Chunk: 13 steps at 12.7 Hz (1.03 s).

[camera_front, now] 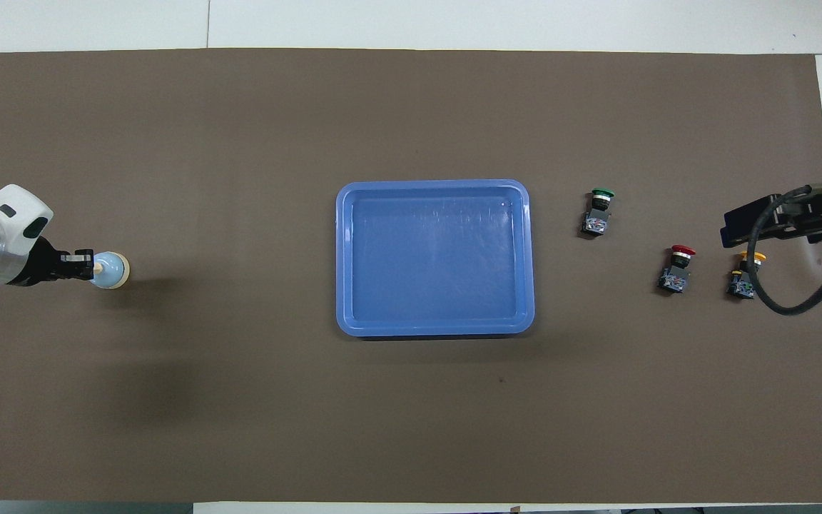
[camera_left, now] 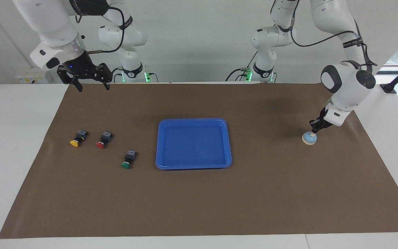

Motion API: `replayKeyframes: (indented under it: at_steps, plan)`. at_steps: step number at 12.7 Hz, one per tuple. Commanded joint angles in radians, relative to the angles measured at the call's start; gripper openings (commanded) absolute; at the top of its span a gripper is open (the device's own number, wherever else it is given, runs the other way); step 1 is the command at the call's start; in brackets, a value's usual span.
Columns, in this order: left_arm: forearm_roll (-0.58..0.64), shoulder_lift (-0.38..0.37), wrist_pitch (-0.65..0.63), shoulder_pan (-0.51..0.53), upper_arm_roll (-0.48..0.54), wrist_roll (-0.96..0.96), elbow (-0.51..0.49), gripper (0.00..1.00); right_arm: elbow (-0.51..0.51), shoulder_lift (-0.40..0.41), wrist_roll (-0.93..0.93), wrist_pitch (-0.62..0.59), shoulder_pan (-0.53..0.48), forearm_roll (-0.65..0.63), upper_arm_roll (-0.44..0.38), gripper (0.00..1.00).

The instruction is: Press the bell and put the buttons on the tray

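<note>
The bell point(camera_left: 309, 138) point(camera_front: 113, 271) sits on the brown mat toward the left arm's end of the table. My left gripper point(camera_left: 313, 130) point(camera_front: 88, 266) is shut, and its tips rest on the bell's knob. The blue tray point(camera_left: 193, 120) point(camera_front: 343, 257) lies empty at the middle of the mat. The green button point(camera_left: 128, 160) point(camera_front: 599, 210), red button point(camera_left: 103, 141) point(camera_front: 677, 268) and yellow button point(camera_left: 76, 140) point(camera_front: 743, 278) lie on the mat toward the right arm's end. The green one is closest to the tray. My right gripper point(camera_left: 90, 86) point(camera_front: 775, 221) is open and empty, raised over that end of the mat.
The brown mat point(camera_left: 199, 207) point(camera_front: 411, 428) covers most of the white table. Nothing else lies on it besides the tray, the bell and the buttons.
</note>
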Motion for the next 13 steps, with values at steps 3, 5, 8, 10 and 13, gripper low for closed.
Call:
replayKeyframes:
  at_steps: [3, 5, 8, 10, 13]
  plan:
    - [-0.004, 0.02, 0.069, -0.008, 0.005, 0.022, -0.031, 0.0, -0.021, -0.022, -0.009, -0.009, -0.01, 0.02, 0.004, 1.0]
    - [-0.004, 0.038, -0.068, -0.023, 0.007, 0.022, 0.085, 0.0, -0.021, -0.022, -0.009, -0.009, -0.01, 0.02, 0.004, 1.0]
    - [-0.002, 0.039, -0.357, -0.037, 0.005, 0.017, 0.306, 0.0, -0.021, -0.02, -0.013, 0.002, -0.013, 0.011, 0.002, 1.0]
    - [-0.002, 0.02, -0.49, -0.06, 0.002, 0.009, 0.4, 0.33, -0.026, -0.022, -0.013, -0.001, -0.012, 0.003, 0.002, 1.0]
    - [-0.007, -0.026, -0.621, -0.088, -0.005, 0.005, 0.517, 1.0, -0.061, -0.035, -0.001, 0.037, -0.003, 0.004, 0.002, 1.0]
